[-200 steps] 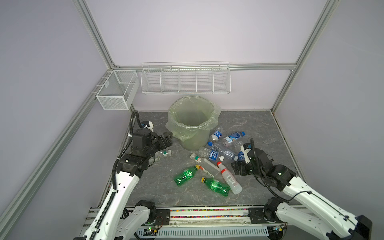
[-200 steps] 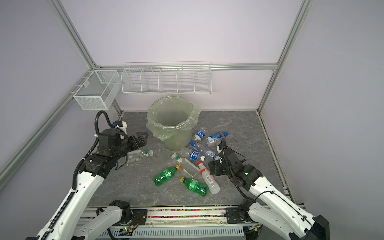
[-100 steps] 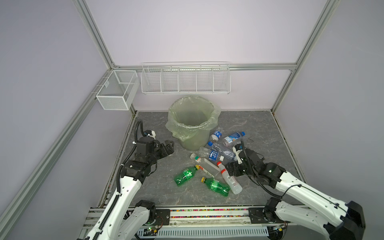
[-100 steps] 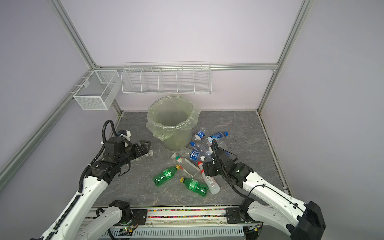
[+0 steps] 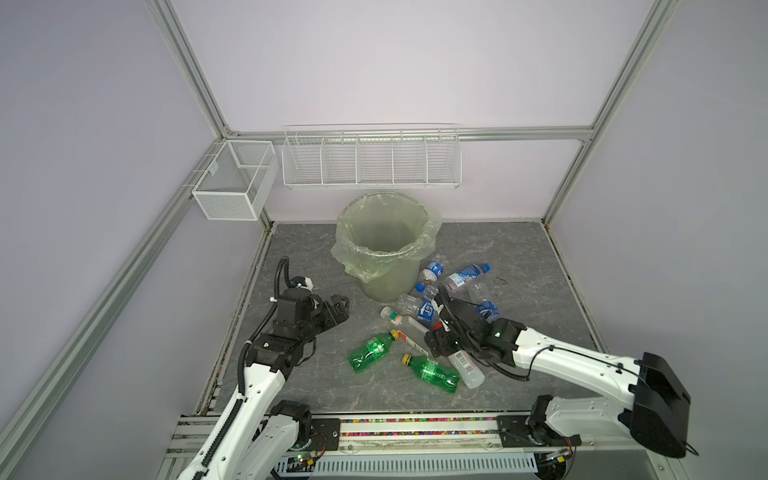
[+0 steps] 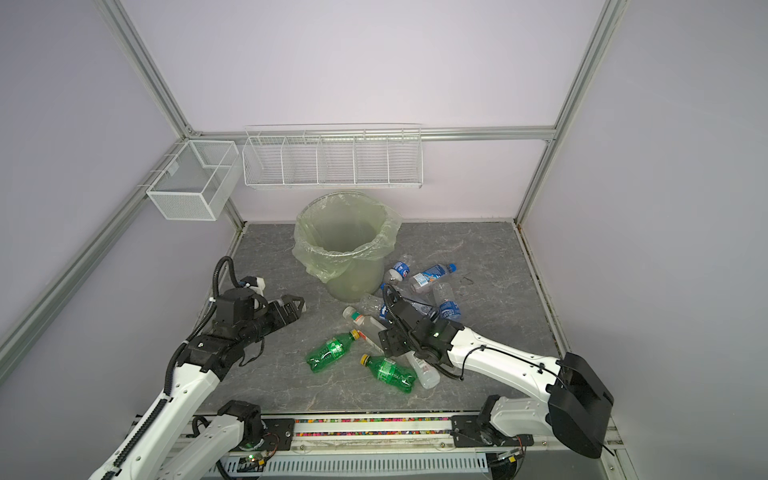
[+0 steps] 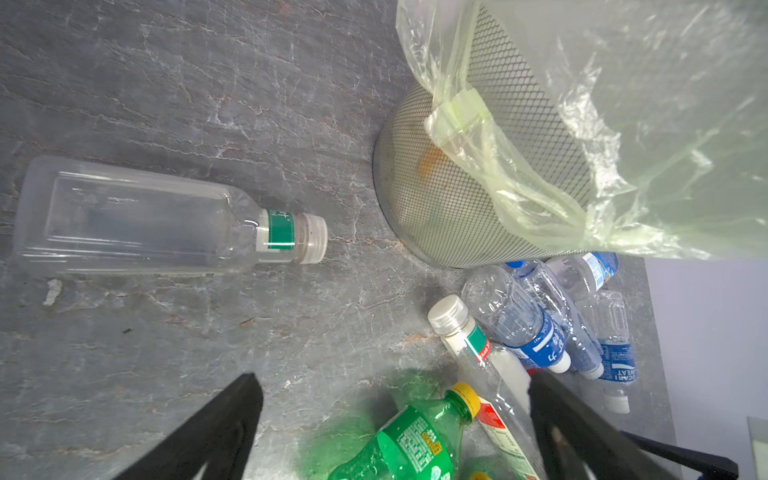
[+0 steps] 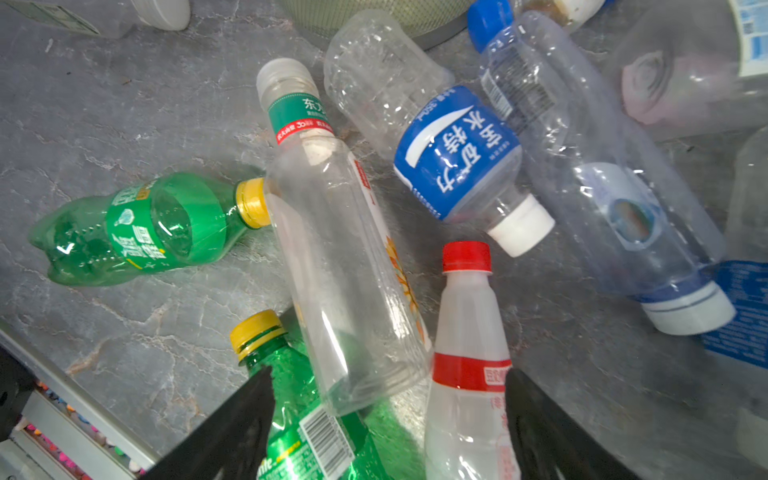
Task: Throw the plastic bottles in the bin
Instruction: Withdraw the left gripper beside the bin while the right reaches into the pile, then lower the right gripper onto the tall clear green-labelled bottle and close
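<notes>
- Two grippers are low over the grey floor, and both have the jaws wide apart with nothing clamped; the left gripper stands near the bin, the right gripper is over the heap.
- Roughly ten plastic bottles lie on their sides, most of them just beside the foot of the bin on the right arm's side; I judge that none is thrown in yet, since no bottle shows clearly inside.
- In the left wrist view a clear bottle with a green neck band lies alone, apart from the heap; the open jaws point more toward a green bottle; which one is the target I cannot tell.
- In the right wrist view the jaws straddle the base of a tall clear bottle and a red-capped bottle; the wide opening probably suits a bottle body; the tall one rests across a second green bottle, so closing here may catch two at once.
</notes>
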`<state>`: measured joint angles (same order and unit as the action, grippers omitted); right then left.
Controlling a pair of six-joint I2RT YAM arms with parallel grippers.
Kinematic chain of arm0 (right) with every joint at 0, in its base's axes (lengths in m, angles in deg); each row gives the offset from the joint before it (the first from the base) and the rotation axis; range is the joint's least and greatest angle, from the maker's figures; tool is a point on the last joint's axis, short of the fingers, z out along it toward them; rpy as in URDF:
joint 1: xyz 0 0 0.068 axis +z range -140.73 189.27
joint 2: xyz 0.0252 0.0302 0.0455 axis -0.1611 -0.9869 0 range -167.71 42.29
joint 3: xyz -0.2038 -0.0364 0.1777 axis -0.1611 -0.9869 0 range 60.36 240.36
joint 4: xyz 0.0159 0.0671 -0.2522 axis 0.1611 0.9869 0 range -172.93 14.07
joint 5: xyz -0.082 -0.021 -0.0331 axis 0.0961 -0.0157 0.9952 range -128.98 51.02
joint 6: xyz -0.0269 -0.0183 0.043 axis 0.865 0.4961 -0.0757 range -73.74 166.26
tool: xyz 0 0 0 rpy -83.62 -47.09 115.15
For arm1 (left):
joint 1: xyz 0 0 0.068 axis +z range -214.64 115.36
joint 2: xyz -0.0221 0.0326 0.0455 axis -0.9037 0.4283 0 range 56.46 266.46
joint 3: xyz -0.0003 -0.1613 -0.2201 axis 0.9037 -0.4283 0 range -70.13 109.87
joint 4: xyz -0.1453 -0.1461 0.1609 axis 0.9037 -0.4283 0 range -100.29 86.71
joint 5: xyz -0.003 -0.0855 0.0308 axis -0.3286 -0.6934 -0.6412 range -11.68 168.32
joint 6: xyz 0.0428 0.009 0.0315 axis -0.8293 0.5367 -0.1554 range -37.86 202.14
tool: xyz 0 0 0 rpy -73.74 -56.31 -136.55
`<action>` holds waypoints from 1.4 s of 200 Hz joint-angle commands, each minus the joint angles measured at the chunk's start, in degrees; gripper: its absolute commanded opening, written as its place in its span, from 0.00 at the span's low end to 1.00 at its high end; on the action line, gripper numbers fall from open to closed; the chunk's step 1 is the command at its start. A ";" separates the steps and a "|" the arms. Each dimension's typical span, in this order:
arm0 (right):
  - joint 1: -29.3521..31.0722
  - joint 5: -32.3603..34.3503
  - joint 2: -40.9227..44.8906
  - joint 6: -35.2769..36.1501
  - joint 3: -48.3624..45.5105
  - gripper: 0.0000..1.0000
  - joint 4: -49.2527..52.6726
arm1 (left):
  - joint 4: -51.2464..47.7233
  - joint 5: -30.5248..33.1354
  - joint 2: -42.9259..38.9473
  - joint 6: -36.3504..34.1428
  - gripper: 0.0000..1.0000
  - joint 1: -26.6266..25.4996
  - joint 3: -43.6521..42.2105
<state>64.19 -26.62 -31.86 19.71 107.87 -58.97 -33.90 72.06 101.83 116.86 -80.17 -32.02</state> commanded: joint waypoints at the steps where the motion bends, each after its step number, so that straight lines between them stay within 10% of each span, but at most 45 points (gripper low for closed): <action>1: 1.12 -0.49 -2.15 0.87 2.45 0.88 -1.59 | -0.71 0.29 -1.82 1.20 1.00 -0.01 -0.66; 280: 2.79 -0.31 -18.28 4.36 8.40 0.98 -1.52 | 2.13 2.88 -3.08 2.29 1.00 -0.02 -5.91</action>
<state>66.29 -27.23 -48.84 23.21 115.98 -60.43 -31.85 74.02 99.36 119.18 -80.17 -36.72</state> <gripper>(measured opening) 0.976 0.999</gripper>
